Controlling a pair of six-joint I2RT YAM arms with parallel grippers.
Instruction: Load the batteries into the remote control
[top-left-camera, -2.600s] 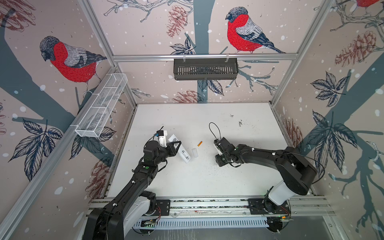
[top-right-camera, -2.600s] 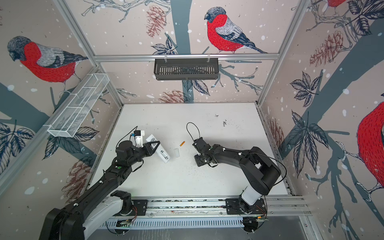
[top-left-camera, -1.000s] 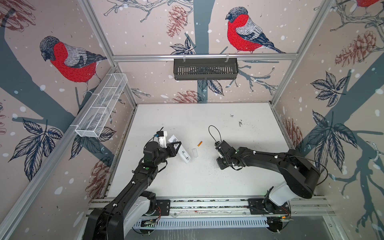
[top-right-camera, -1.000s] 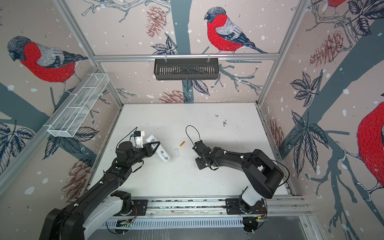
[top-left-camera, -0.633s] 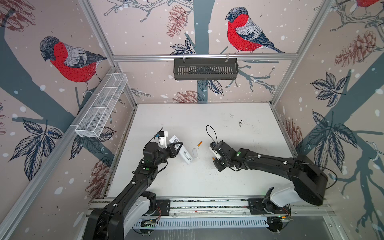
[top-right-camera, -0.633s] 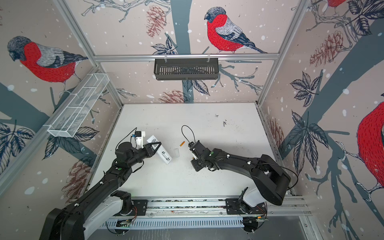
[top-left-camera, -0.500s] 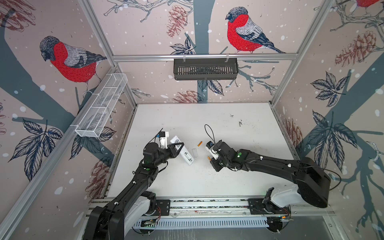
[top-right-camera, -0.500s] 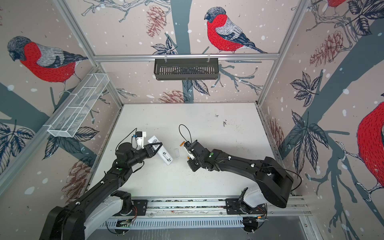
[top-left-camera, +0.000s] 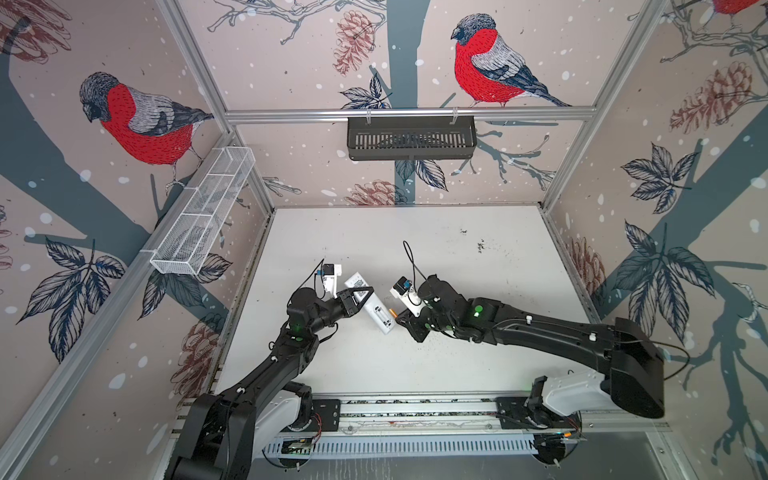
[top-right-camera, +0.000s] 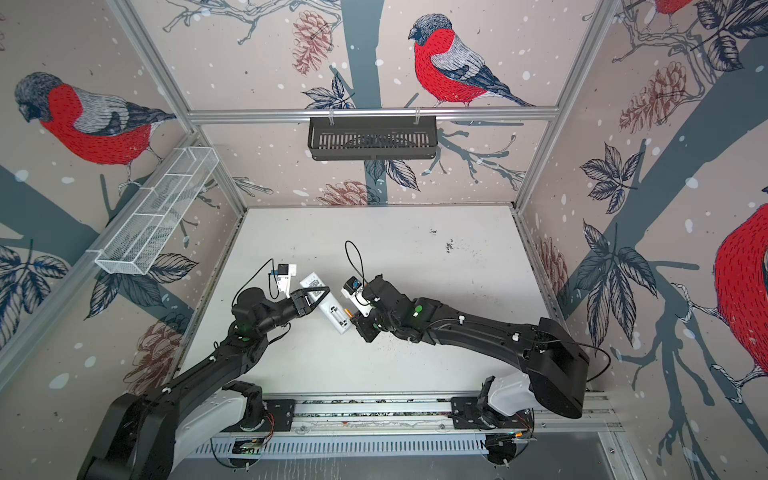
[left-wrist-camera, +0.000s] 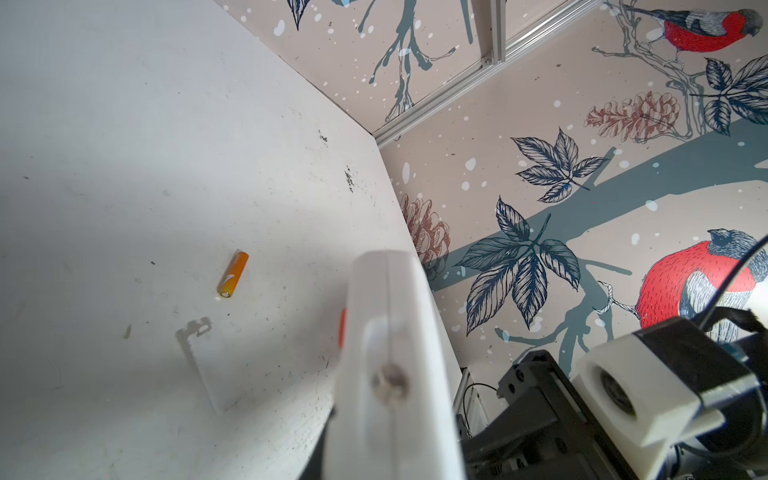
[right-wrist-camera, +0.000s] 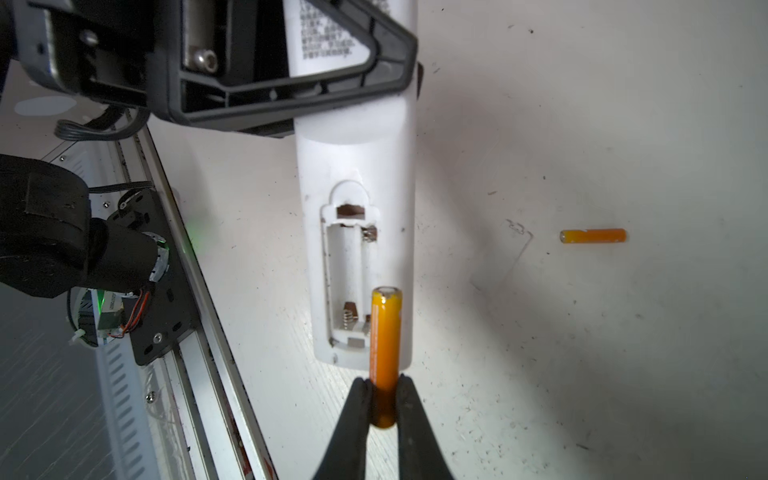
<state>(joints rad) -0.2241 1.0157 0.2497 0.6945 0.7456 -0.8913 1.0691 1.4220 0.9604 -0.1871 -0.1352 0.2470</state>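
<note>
My left gripper (top-left-camera: 353, 297) is shut on the label end of the white remote control (top-left-camera: 372, 305), holding it back side up. In the right wrist view its battery recess (right-wrist-camera: 349, 282) is open and empty, with springs showing. My right gripper (right-wrist-camera: 384, 386) is shut on one end of an orange battery (right-wrist-camera: 385, 332). The battery's free tip hangs over the recess's right edge, near the remote's lower end. In both top views this battery (top-right-camera: 346, 311) sits at the remote's right side. A second battery (right-wrist-camera: 593, 236) lies on the table beyond; the left wrist view also shows this battery (left-wrist-camera: 233, 274).
The pale battery cover (left-wrist-camera: 208, 365) lies flat on the white table between the remote and the loose battery. A white wire basket (top-left-camera: 203, 212) hangs on the left wall and a black basket (top-left-camera: 411, 137) on the back wall. The arm rail (top-left-camera: 415, 409) runs along the front edge.
My right arm has swung left across the table with the battery, from mid-table up to the remote's side. The left gripper has shifted the remote slightly toward it.
</note>
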